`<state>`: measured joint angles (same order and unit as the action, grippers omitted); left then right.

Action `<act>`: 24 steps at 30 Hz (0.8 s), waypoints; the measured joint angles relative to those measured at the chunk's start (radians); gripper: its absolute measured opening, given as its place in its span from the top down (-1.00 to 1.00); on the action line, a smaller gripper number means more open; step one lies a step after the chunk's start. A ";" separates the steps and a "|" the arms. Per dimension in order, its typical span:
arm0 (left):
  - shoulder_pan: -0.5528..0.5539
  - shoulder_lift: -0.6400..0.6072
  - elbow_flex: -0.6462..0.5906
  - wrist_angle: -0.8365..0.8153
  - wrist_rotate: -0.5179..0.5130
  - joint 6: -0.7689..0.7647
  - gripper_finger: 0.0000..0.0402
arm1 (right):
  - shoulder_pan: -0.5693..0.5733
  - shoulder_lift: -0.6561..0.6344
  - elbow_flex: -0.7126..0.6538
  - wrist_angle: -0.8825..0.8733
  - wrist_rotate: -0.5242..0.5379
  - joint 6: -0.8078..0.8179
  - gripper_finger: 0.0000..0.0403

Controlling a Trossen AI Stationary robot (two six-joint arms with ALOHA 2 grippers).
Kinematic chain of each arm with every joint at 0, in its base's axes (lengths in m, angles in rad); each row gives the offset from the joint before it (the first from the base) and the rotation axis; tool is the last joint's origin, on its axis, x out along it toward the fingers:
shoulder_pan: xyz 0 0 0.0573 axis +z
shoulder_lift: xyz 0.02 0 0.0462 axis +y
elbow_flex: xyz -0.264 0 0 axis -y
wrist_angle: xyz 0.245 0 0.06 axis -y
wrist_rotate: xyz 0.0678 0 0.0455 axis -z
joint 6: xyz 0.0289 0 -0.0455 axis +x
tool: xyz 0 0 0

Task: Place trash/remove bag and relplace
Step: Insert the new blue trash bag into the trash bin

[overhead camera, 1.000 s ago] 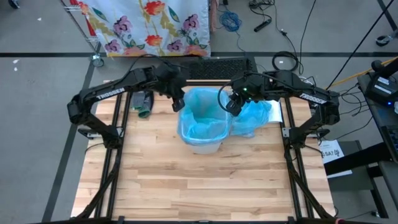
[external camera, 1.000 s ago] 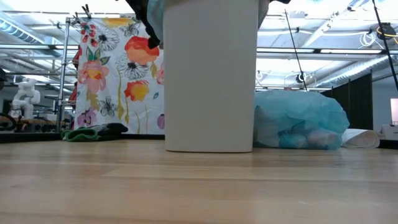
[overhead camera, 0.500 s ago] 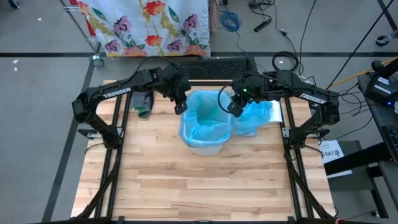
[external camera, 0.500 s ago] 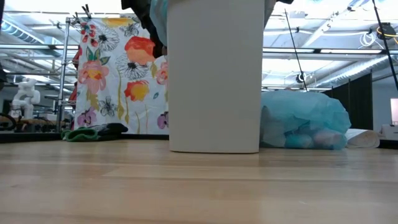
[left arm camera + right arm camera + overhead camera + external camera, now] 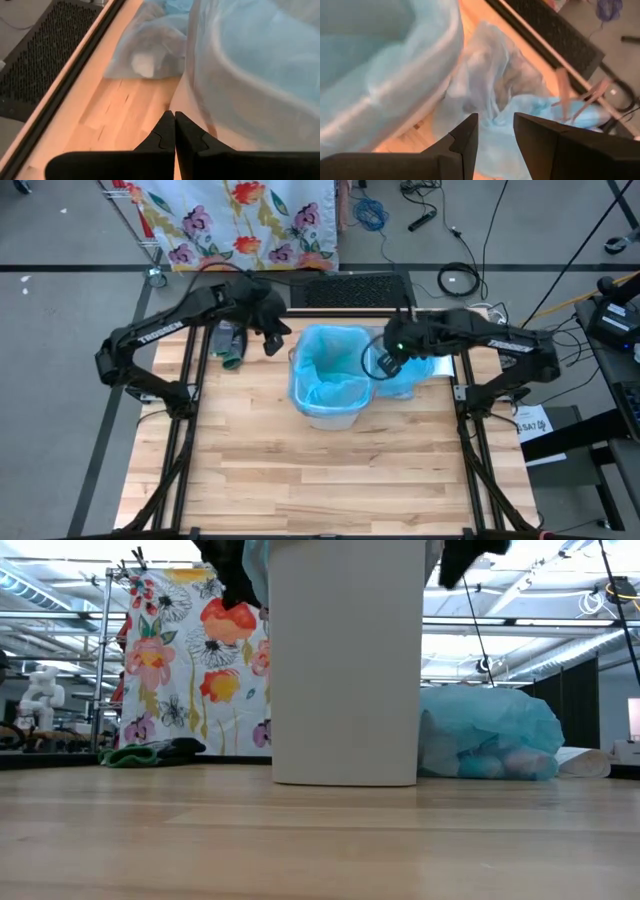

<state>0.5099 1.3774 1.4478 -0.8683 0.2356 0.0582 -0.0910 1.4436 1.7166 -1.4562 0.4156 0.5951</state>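
A white bin stands mid-table, lined with a light-blue bag whose rim folds over its top. A full light-blue bag lies on the table right of the bin, and pale lumps show through its plastic. No loose scraps are in view. My left gripper hovers shut off the bin's far-left side. My right gripper hovers open between the bin's right rim and the full bag. In the low view both hang above the bin's sides.
A dark green cloth bundle lies near the far-left table edge. A black mesh panel runs along the far edge. A white roll lies right of the full bag. Bare wood spreads in front of the bin.
Both grippers have drawn away from the bin's rim: the left toward the table's far-left, the right toward the table's right and a little nearer. Before that, the bin slid slightly right and has stayed there since.
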 joint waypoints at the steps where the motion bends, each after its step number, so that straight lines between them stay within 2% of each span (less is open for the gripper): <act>1: 0.000 -0.008 -0.016 0.000 0.001 -0.002 1.00 | 0.007 -0.029 -0.061 0.032 0.000 0.025 0.41; 7: 0.001 -0.104 -0.232 0.149 0.051 -0.080 1.00 | 0.052 -0.263 -0.491 0.311 -0.052 0.189 0.41; 12: -0.002 -0.231 -0.401 0.321 0.078 -0.132 1.00 | 0.044 -0.461 -0.755 0.618 -0.082 0.227 0.41; 16: -0.009 -0.276 -0.445 0.465 0.078 -0.132 1.00 | -0.006 -0.573 -0.871 0.905 -0.079 0.171 0.41; 19: -0.009 -0.281 -0.445 0.549 0.078 -0.133 1.00 | -0.060 -0.596 -0.912 1.092 -0.074 0.120 0.41; 24: -0.015 -0.264 -0.445 0.593 0.078 -0.159 1.00 | -0.123 -0.566 -0.915 1.161 -0.082 0.096 0.41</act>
<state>0.4953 1.1138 1.0031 -0.2755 0.3140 -0.1004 -0.2142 0.8779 0.8013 -0.2947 0.3335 0.6910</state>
